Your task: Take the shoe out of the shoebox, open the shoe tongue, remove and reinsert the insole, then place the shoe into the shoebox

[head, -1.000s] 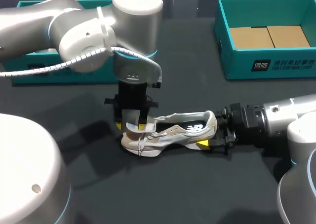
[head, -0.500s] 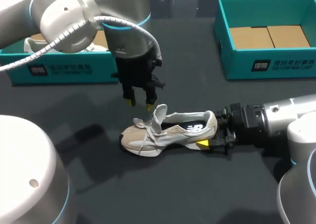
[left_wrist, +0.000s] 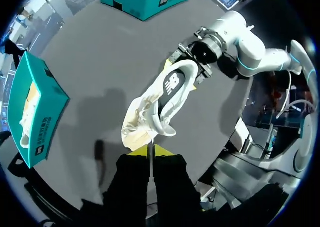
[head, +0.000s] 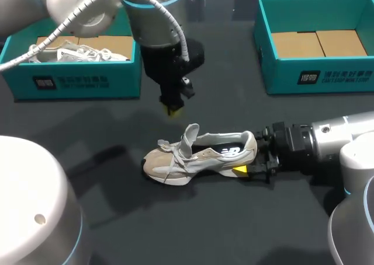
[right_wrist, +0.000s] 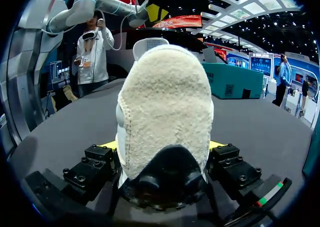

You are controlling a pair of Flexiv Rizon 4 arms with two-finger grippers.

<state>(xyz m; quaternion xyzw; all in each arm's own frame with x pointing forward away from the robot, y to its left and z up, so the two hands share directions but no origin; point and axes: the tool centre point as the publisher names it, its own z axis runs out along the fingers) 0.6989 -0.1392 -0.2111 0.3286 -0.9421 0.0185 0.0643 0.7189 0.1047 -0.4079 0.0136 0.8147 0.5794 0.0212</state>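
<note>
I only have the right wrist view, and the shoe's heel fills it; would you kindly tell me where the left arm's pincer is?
Observer: The left pincer hangs in the air near the toe end of the shoe, not touching it.
Operator: Thank you. Is the tongue up?
Observer: Yes, the tongue stands upright, pulled out of the opening.
Operator: And the insole?
Observer: The dark insole lies inside the shoe, not yet removed.
</note>
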